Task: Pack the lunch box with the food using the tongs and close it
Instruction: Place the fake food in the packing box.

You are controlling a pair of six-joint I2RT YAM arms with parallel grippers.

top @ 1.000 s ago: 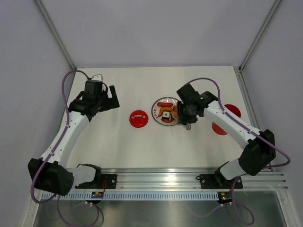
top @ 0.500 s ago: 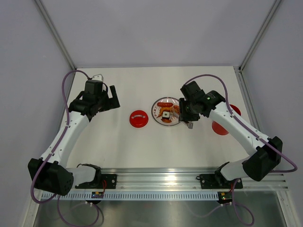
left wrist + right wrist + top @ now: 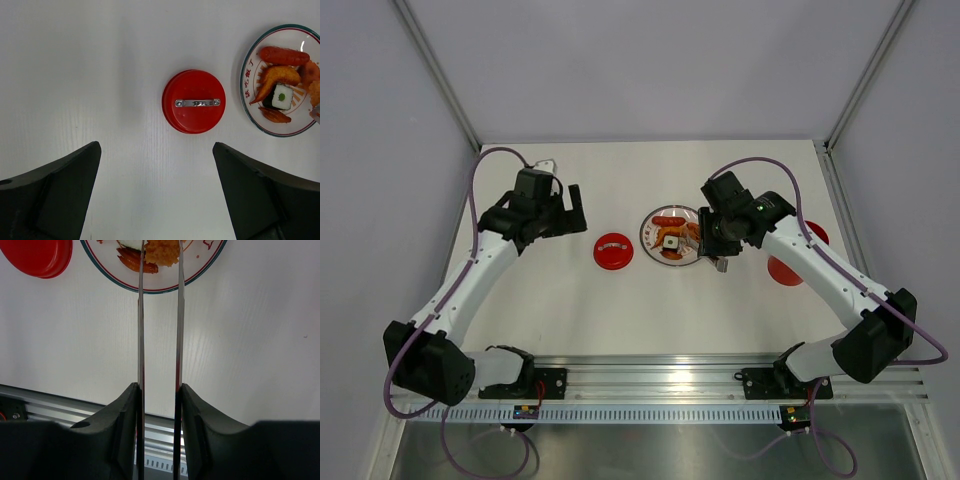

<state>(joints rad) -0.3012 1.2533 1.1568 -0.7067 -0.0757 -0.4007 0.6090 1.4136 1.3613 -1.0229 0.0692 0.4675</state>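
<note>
**While R gripper (image 3: 159, 387) clamps the tongs (image 3: 141, 330), L gripper (image 3: 155, 147) hangs wide open near the lid (image 3: 194, 101)**

Table (image 3: 570, 310): white, walls on 3 sides, rail along near edge. Bare room on near side of plate (image 3: 245, 100) and btwn lid and L wall. Lunch box (image 3: 782, 272) stands R of plate, partly under R arm, close to R edge. Lid lies flat just L of plate, apart from it, handle up, ahead of L fingers and nearer the R one. Tongs' arms run nearly parallel. Tips reach over plate's near rim, either side of an orange-brown fried piece (image 3: 161, 251); can't tell if pinched.
</note>
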